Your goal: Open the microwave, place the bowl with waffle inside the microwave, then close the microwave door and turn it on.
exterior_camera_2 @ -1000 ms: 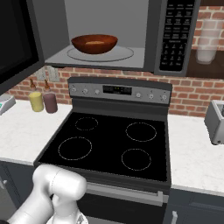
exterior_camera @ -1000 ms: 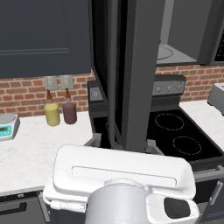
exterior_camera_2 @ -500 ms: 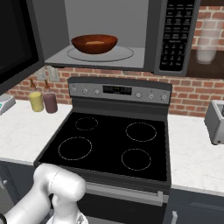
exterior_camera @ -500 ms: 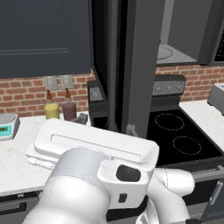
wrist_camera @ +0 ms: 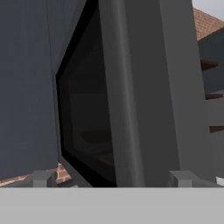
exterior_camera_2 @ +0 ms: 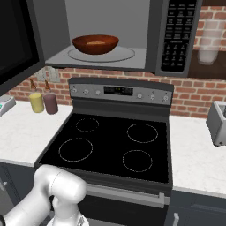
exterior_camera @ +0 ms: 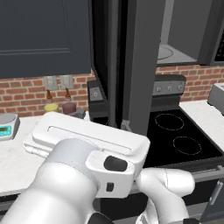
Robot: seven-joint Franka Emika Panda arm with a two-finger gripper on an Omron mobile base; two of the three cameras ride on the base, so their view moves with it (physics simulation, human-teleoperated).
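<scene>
The microwave (exterior_camera_2: 145, 26) hangs above the stove with its pale interior showing. The dark reddish-brown bowl (exterior_camera_2: 95, 44) with the waffle sits on the round turntable plate (exterior_camera_2: 126, 54). The microwave door (exterior_camera_2: 15, 39) stands swung out to the left; in the left base view the microwave door (exterior_camera: 140, 65) is seen edge-on. My gripper (wrist_camera: 111, 179) is open and holds nothing. It faces the door's grey edge and black glass (wrist_camera: 87, 113) from close by. In the left base view the gripper (exterior_camera: 101, 119) sits low beside the door's bottom edge.
A black-topped stove (exterior_camera_2: 110, 145) lies under the microwave. A yellow bottle (exterior_camera_2: 36, 102) and a purple bottle (exterior_camera_2: 50, 103) stand on the white counter to its left, a scale (exterior_camera: 6, 127) further left. A grey toaster (exterior_camera_2: 218, 123) stands at the right. Dark blue cabinets (exterior_camera: 43, 35) hang left of the door.
My hand has risen and swung left, closer to the open door. The bowl and the door have not moved.
</scene>
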